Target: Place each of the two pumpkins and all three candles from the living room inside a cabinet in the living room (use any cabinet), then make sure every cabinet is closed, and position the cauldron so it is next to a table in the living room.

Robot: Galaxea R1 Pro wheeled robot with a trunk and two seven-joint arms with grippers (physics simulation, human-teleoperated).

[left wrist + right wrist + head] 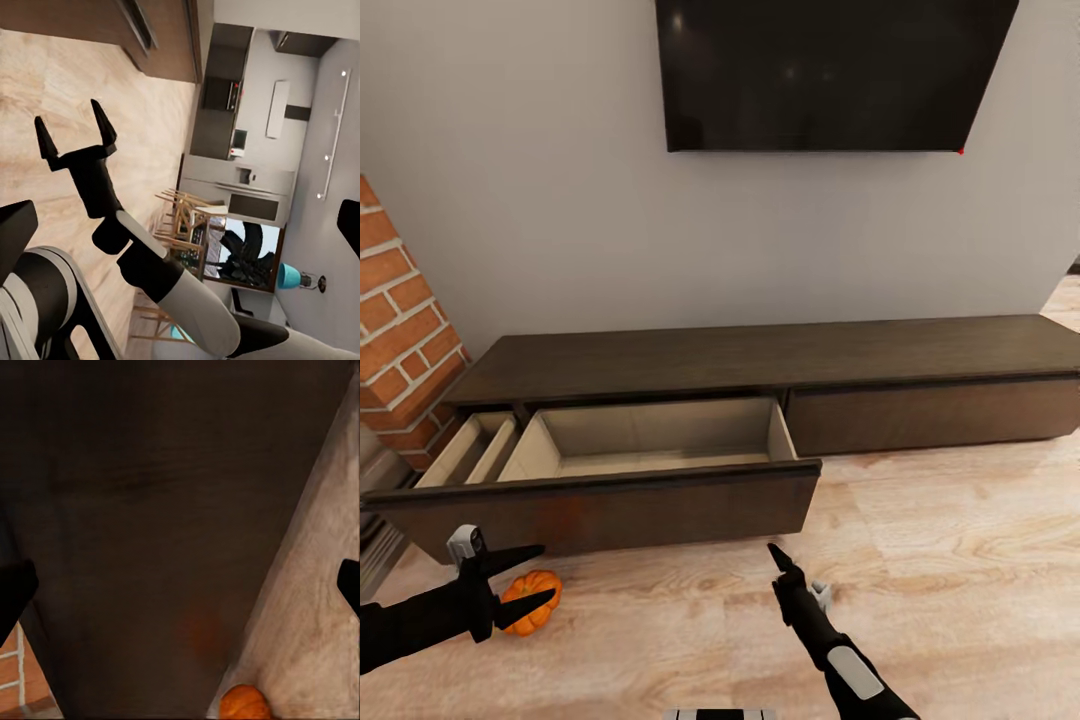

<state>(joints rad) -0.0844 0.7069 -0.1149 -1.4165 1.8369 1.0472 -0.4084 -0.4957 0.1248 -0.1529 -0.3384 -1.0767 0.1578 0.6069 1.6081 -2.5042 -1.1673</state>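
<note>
Risk is sitting closest in: the left pincer (532, 578) is held well above the floor (960, 560) with its two fingers spread, one finger seeming above the pumpkin (532, 602) and the other crossing its front, but the pumpkin is sitting on the floor below and beyond them, at the near left of the scene. I am judging that the fingers are not yet around it; closing from this height would be gripping only air. The fingers are not touching the pumpkin.

Near right, the right pincer (775, 556) is pointing toward the drawer front, holding nothing; in the left wrist view its fingers (102, 126) are standing apart (75, 135). It is hovering just short of the panel, so a forward drift could be knocking the drawer.

Farther back, the drawer (660, 440) of the cabinet (780, 355) is standing pulled out over the floor, its pale inside looking bare from here. Its tall front is rising between the pumpkin and the opening, so a low lift could be catching the pumpkin on the top edge. The right wrist view is showing the pumpkin (244, 702) just beside the dark front.
</note>
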